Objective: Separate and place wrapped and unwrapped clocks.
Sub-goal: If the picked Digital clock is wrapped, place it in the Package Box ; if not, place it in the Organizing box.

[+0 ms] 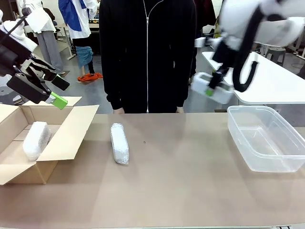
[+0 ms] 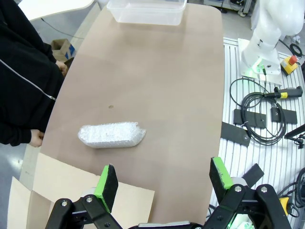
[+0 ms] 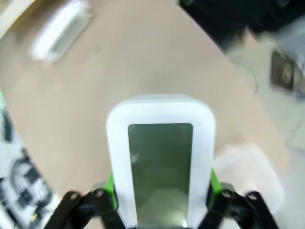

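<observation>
One wrapped clock [image 1: 36, 139], a bubble-wrap bundle, lies inside the open cardboard box [image 1: 71, 138] at the left. A second wrapped clock [image 1: 119, 143] [image 2: 112, 135] [image 3: 62, 29] rests on the table left of centre. My left gripper [image 1: 52, 93] [image 2: 163, 179] hangs open above the box's far edge, nothing between its green pads. The bare white clock [image 1: 217, 93] [image 3: 161, 157] with its grey display is held in the air by my right gripper [image 1: 209, 90] [image 3: 161, 188], just left of the clear plastic tub [image 1: 267, 138].
A person in a black zip jacket [image 1: 147, 52] stands at the table's far edge, hands near it. The clear tub [image 2: 146, 10] has nothing in it. Cables and boxes [image 2: 267, 119] lie beside the table on my side. A white table [image 1: 276, 86] stands behind the tub.
</observation>
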Motion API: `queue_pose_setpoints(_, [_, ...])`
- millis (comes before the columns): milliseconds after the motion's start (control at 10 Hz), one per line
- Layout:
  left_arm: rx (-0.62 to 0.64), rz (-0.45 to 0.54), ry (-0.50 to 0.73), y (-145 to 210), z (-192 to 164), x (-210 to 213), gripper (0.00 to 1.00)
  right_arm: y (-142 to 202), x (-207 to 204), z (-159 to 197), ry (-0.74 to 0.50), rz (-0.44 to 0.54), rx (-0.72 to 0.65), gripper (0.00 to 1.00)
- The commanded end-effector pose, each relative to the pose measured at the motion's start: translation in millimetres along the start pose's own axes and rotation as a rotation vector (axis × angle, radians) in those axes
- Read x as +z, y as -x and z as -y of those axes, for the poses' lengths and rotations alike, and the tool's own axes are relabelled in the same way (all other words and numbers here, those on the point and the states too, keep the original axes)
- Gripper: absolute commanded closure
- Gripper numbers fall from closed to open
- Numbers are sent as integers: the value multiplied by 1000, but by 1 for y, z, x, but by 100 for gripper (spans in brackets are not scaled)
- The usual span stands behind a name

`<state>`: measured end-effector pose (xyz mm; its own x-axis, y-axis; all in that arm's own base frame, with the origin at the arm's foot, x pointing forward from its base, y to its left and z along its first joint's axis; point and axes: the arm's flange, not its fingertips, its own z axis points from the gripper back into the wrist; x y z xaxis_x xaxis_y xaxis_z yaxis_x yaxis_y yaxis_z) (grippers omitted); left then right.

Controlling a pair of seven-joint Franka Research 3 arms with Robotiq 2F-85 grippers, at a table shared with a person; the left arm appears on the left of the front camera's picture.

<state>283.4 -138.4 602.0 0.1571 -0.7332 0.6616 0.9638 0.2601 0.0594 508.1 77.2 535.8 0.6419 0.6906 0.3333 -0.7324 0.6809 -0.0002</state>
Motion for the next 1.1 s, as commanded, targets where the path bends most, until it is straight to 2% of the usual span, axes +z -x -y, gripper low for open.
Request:
queue_pose_setpoints(0, [-2, 8, 10, 0, 0, 0, 0, 41, -11, 24, 24, 40, -297, 22])
queue_pose_setpoints(200, [-2, 8, 10, 0, 0, 0, 0, 81, -38, 55, 99, 14, -578, 22])
queue_pose_setpoints(400, [-2, 8, 10, 0, 0, 0, 0, 105, -64, 66, 129, 2, -698, 22])
queue_pose_setpoints(1000, [-2, 8, 10, 0, 0, 0, 0, 127, -146, 85, 221, -160, -739, 22])
